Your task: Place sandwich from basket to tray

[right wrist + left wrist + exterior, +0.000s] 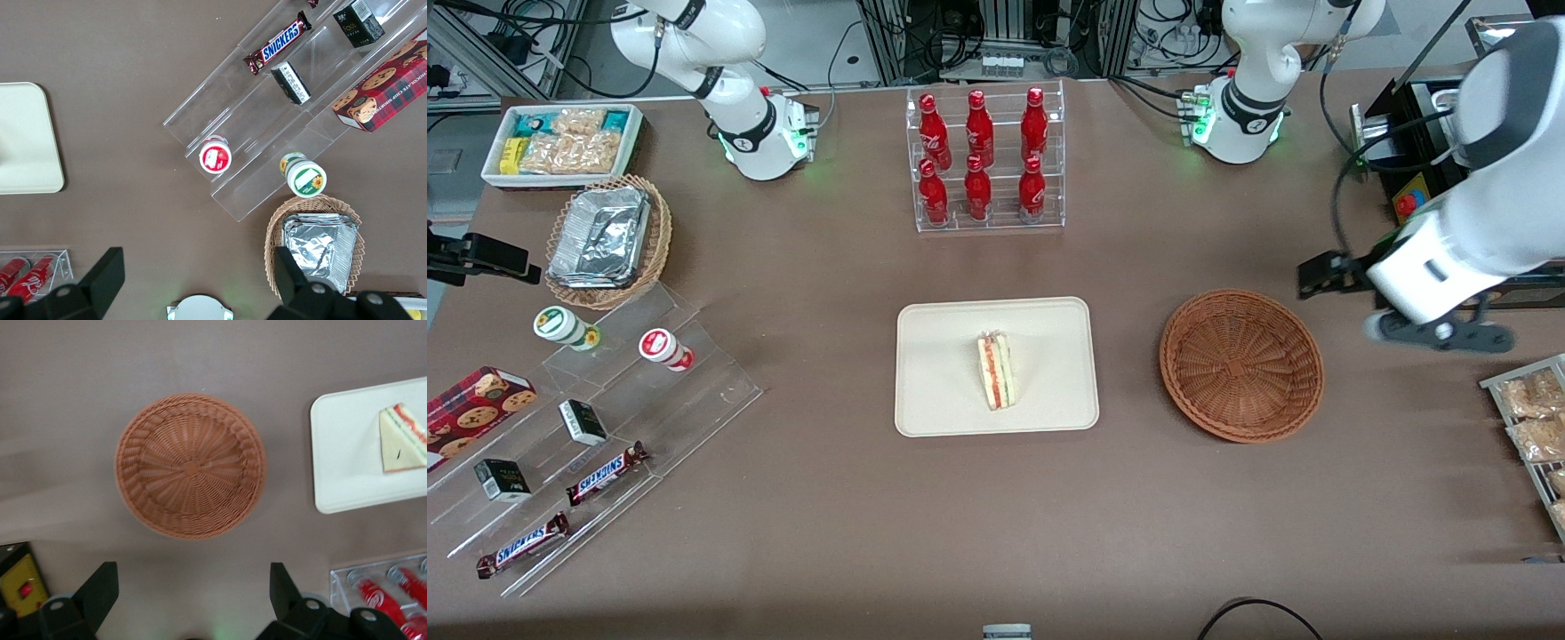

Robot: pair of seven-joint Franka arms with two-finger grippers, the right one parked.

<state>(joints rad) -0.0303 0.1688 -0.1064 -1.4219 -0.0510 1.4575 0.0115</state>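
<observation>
We see the sandwich (996, 371) lying on the tray (943, 391), roughly mid-tray, cut edge with red and green filling showing in the front view; in the left wrist view the sandwich (402, 440) sits well inside the tray (347, 447), touching nothing else; the basket (1241, 364) is beside the tray toward the working arm's end of the table, apart from it, with only bare weave inside; wrist view confirms the basket (191, 465) holds nothing; the gripper (1325, 274) hangs above the table just beside the basket's rim, toward the working arm's end, clear of basket and tray; in the wrist view the gripper (193, 597) has its two dark fingers (100, 590) spread wide with nothing between them; we also note the clear rack of red bottles (983, 160) farther from the front camera than the tray; toward the parked arm's end sit a tan wicker basket with a foil container (603, 238), a white box of snack packets (560, 142), and a clear stepped stand (596, 427) carrying Snickers bars (605, 473), small dark boxes, two round tubs and a red cookie box (476, 404); snack packets on a rack (1534, 427) lie at the working arm's end.
</observation>
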